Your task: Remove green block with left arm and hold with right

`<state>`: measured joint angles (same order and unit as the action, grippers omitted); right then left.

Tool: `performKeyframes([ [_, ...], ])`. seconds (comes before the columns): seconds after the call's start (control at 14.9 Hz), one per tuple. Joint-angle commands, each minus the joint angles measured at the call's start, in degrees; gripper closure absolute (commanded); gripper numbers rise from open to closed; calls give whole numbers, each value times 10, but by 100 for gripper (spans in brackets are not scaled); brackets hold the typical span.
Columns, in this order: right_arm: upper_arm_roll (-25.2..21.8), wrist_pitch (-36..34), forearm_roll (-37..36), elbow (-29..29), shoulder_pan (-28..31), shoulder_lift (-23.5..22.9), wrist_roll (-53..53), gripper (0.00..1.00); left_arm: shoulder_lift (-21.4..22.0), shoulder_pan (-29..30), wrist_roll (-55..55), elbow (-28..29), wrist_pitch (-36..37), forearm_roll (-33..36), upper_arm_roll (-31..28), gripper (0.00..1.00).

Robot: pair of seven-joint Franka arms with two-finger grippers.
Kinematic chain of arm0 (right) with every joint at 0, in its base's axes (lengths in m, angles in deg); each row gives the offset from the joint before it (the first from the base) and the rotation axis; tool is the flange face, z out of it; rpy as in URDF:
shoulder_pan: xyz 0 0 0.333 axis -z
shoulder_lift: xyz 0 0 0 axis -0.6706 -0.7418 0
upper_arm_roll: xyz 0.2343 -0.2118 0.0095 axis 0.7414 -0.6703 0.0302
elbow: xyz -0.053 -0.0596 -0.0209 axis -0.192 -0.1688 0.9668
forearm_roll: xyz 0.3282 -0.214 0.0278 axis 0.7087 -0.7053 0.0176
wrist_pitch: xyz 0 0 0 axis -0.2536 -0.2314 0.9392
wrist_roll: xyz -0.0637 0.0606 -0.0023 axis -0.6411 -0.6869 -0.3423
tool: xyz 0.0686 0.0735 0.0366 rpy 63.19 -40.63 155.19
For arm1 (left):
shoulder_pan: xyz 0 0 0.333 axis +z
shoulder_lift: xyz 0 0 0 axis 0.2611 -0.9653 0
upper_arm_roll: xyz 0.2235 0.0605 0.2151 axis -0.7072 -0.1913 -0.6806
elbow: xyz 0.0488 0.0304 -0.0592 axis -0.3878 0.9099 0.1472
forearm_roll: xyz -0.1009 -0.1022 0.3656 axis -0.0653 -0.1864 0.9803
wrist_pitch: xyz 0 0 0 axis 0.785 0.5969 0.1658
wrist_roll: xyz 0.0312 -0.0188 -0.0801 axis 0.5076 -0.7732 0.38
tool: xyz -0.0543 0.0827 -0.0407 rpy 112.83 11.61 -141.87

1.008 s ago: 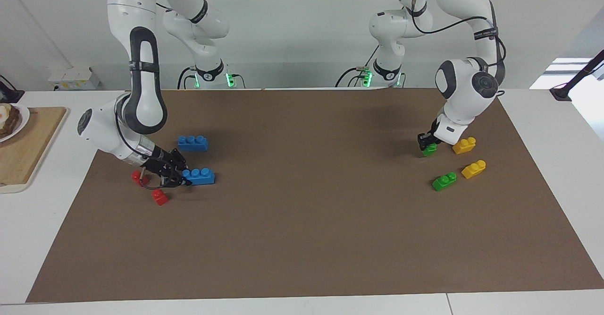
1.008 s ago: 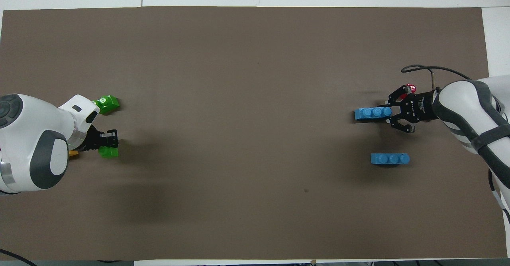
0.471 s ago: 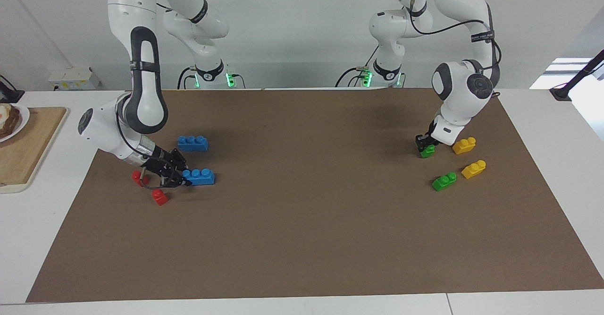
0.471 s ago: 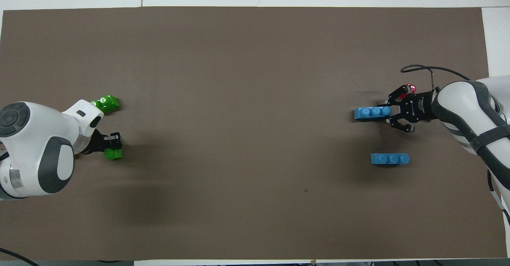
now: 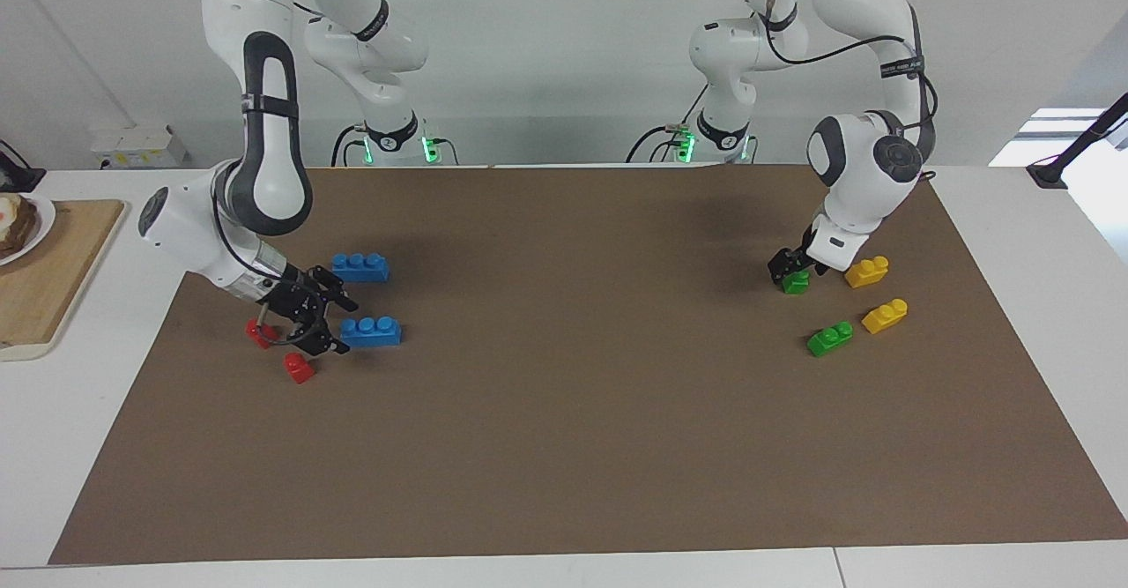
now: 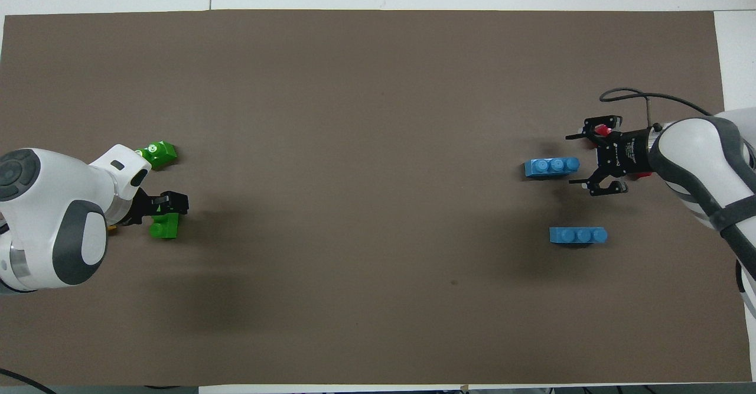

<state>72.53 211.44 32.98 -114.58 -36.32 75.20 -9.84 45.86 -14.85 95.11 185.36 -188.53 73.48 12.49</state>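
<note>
A green block [image 5: 796, 282] sits on the brown mat toward the left arm's end; it also shows in the overhead view [image 6: 164, 227]. My left gripper [image 5: 787, 266] [image 6: 170, 202] is low over it and open. A second green block [image 5: 830, 338] [image 6: 158, 153] lies loose on the mat, farther from the robots. My right gripper [image 5: 333, 325] [image 6: 572, 159] is open and low over the mat at the right arm's end. Its jaws stand on either side of the end of a blue three-stud brick [image 5: 371, 331] [image 6: 552, 167] without gripping it.
A second blue brick [image 5: 360, 267] [image 6: 577, 235] lies nearer to the robots. Two small red bricks [image 5: 258, 332] [image 5: 299, 368] lie beside the right gripper. Two yellow bricks [image 5: 867, 271] [image 5: 885, 316] lie near the green blocks. A wooden board [image 5: 44, 279] holding a plate lies off the mat.
My right gripper has opened, let go of the blue brick's end and drawn back slightly. My left gripper has opened over the green block.
</note>
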Motion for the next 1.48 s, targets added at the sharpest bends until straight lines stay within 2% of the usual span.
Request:
performKeyframes([
  [0.0, 3, -56, -24, 19, 3, 38, -32, 0, 25, -5, -4, -50, 80, 9, -2, 0],
  [0.34, 4, -114, -87, 104, 0, 51, -33, 0, 37, -5, -5, -142, 199, 9, 0, 0],
  [0.74, 11, -159, -186, 167, -24, 96, -1, 0, 39, -11, -6, -233, 289, 9, 2, 0],
  [1.08, 12, -225, -271, 238, -39, 114, 132, 0, 49, -11, -5, -241, 306, 9, 2, 0],
  [1.41, 11, -229, -324, 239, -37, 144, 354, 0, 69, -12, -2, -227, 311, 8, 2, 0],
])
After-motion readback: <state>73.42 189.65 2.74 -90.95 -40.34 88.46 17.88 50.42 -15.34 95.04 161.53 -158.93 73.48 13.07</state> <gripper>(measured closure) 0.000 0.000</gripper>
